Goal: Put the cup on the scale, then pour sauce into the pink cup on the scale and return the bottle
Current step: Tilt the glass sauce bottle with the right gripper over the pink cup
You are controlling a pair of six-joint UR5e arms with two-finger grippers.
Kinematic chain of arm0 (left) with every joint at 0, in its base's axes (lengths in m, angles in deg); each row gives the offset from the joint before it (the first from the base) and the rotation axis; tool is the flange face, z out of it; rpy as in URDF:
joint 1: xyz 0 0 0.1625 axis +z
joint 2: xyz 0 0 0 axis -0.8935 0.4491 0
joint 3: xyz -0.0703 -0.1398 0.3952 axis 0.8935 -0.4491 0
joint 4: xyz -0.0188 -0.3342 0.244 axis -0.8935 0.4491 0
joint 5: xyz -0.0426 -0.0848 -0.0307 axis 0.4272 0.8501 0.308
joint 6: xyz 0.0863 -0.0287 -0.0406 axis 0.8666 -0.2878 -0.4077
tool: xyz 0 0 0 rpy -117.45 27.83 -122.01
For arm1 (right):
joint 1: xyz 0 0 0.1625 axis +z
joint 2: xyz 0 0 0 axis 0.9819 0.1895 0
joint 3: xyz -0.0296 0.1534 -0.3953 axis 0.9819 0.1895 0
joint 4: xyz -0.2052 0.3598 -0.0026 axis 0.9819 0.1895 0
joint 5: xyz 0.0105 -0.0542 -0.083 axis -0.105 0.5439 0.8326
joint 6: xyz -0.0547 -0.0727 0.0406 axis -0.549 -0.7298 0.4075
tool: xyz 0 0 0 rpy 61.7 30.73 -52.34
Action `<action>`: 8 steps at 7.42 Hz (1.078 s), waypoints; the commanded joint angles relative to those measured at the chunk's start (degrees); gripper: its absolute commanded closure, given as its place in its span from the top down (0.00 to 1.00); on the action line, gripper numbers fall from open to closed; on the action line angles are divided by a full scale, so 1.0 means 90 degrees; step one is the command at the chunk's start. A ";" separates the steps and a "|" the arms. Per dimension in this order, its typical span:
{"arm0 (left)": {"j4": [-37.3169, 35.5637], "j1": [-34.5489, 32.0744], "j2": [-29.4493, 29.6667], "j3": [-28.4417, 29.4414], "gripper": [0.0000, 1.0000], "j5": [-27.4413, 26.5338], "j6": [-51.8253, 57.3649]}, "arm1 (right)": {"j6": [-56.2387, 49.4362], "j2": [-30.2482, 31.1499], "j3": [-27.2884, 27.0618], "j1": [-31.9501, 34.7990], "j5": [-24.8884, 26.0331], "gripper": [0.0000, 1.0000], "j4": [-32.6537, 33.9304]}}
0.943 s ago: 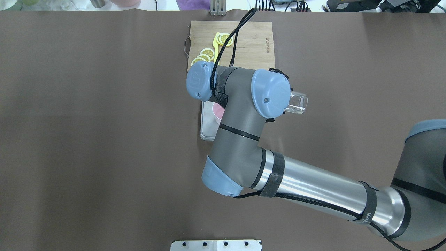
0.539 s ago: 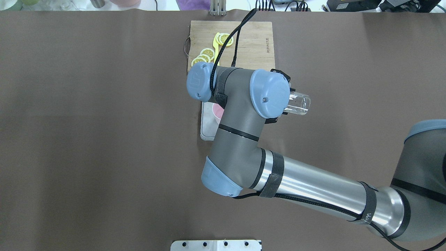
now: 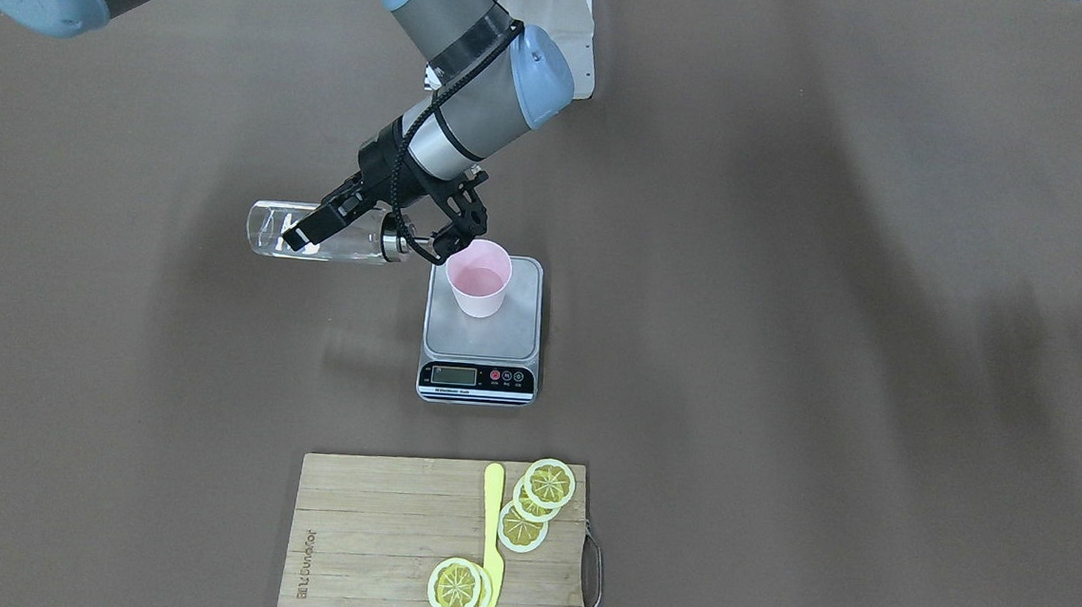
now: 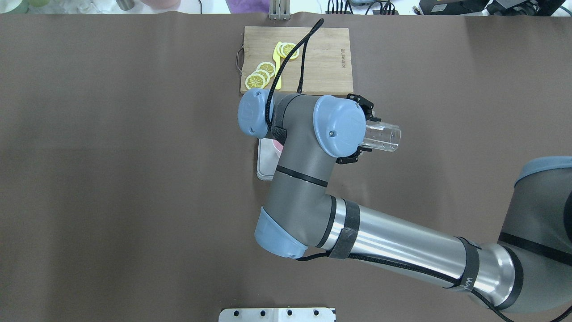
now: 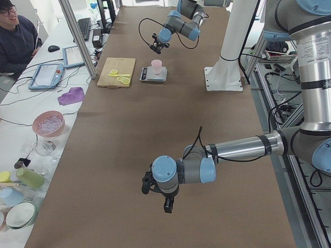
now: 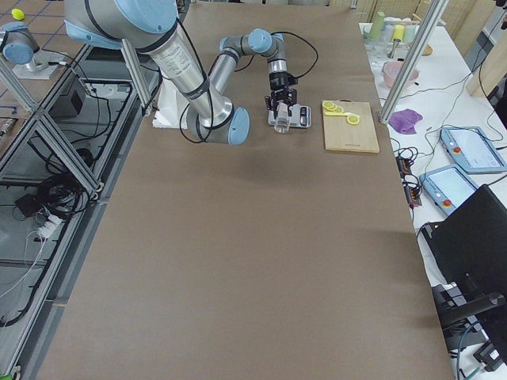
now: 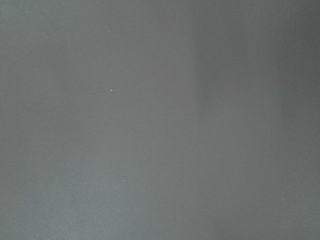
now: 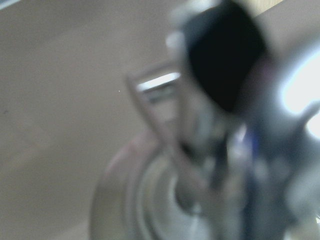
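The pale pink cup stands upright on the steel platform of the scale. My right gripper is shut on the clear glass bottle and holds it about level in the air. Its metal cap points at the cup's rim and sits just beside it. In the overhead view my right wrist covers most of the cup and scale, and the bottle's base sticks out to the right. My left gripper hangs low over bare table far from the scale; it is open.
A bamboo cutting board with several lemon slices and a yellow knife lies beyond the scale on the operators' side. The left wrist view shows only brown table cover. A person sits at the side bench.
My right wrist has drawn back a little toward the robot, uncovering more of the lemon slices. The bottle's base sticks out to the right as before, still held in the gripper.
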 commanded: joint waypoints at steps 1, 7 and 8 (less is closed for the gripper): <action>0.0000 0.0000 0.0000 0.0004 0.98 0.0000 0.0000 | 0.0022 -0.0041 0.0003 -0.0039 -0.0007 0.00 0.0058; 0.0000 0.0000 0.0010 0.0013 0.98 0.0000 0.0000 | 0.0266 -0.0343 0.0481 -0.0039 0.0003 0.00 0.0293; 0.0000 0.0000 0.0000 0.0013 0.98 0.0000 0.0000 | 0.0315 -0.0354 0.0549 -0.0039 0.0003 0.00 0.0302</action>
